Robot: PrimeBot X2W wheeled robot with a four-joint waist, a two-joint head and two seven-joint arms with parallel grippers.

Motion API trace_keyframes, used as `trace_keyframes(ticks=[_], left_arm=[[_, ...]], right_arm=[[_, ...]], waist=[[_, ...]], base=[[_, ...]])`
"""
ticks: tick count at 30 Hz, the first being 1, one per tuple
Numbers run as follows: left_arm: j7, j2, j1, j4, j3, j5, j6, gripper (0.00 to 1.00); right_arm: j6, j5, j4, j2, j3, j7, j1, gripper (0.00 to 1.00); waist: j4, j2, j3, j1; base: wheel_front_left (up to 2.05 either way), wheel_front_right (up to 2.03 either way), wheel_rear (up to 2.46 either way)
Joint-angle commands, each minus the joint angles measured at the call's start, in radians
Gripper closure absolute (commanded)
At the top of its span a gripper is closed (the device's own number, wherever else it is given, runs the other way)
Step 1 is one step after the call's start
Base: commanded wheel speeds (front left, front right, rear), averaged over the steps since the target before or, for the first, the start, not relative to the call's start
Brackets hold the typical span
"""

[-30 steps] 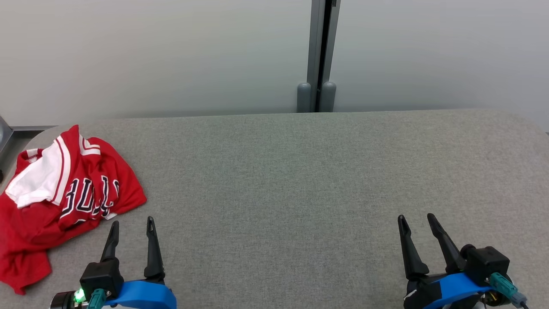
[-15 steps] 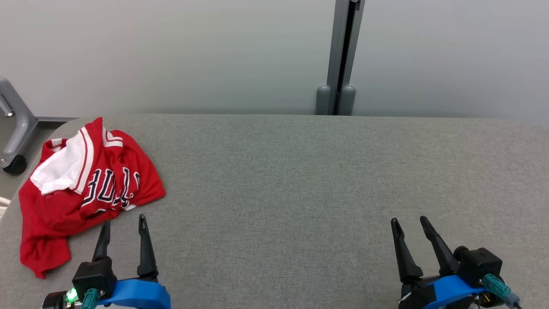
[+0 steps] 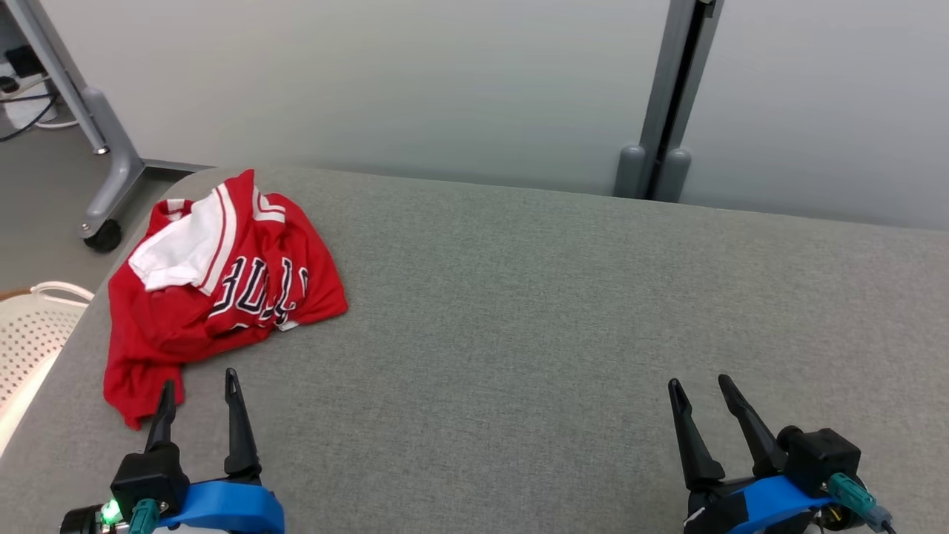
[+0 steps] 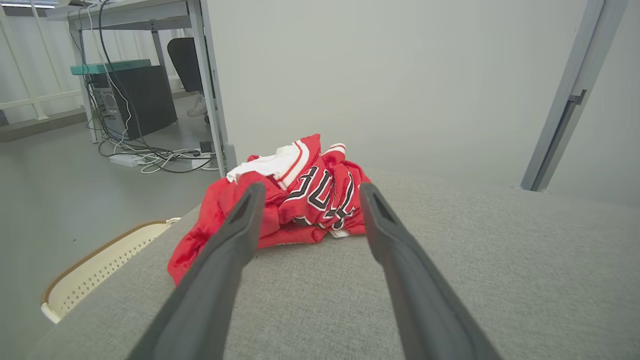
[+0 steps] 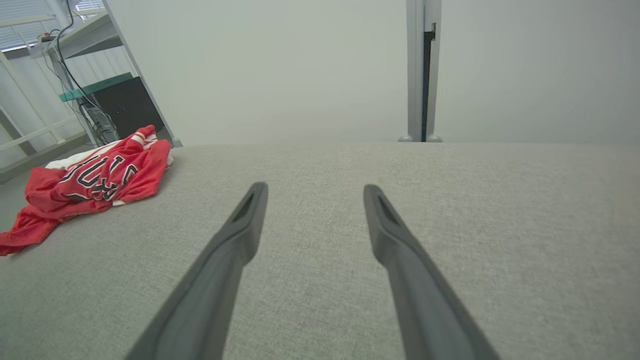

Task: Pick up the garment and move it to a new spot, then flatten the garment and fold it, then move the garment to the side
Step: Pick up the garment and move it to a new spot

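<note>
Just beyond left fingers [image 3: 234, 423], crumpled garment [image 3: 245, 293].

garment [image 3: 222, 289]: on table [image 3: 519, 297], far-left corner | left gripper [image 3: 200, 378]: just before garment | right gripper [image 3: 698, 380]: over table's near right, well apart from garment | basket [image 3: 37, 326]: left of table, lower | post [image 3: 667, 111]: behind table

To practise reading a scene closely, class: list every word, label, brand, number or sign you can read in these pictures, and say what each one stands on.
"BULL", then a creased letter that is probably an S: dark letters edged in white, across the crumpled red jersey on the grey table.
No other text is readable, and no number shows on the jersey.
</note>
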Motion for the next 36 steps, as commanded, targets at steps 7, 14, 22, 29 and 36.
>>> trace_keyframes(ticks=[7,14,22,29,36], left_arm=[[-0.004,0.004,-0.007,-0.013,0.013,0.006,0.002,0.0],[-0.004,0.002,-0.009,-0.019,0.016,0.002,0.0,0.0],[-0.004,-0.001,-0.008,-0.027,0.019,-0.008,0.006,0.0],[-0.004,-0.002,-0.006,-0.031,0.028,-0.01,0.003,0.0],[-0.004,-0.003,-0.006,-0.034,0.039,-0.011,0.004,0.0]], right_arm=[[0.0,-0.002,0.001,-0.005,0.005,-0.004,-0.012,0.0],[0.0,-0.01,-0.005,-0.005,0.006,-0.004,-0.017,0.0],[0.0,-0.021,-0.009,-0.005,0.002,-0.004,-0.026,0.0],[0.0,-0.023,-0.006,-0.005,0.005,-0.004,-0.025,0.0],[0.0,-0.025,-0.003,-0.005,0.011,-0.004,-0.039,0.0]], waist=[[0.08,0.0,0.013,0.0],[0.145,0.0,0.021,0.0],[0.21,0.0,0.038,0.0],[0.243,0.0,0.042,0.0],[0.247,0.0,0.048,0.0]], base=[[0.0,0.0,0.0],[0.0,0.0,0.0],[0.0,0.0,0.0],[0.0,0.0,0.0],[0.0,0.0,0.0]])
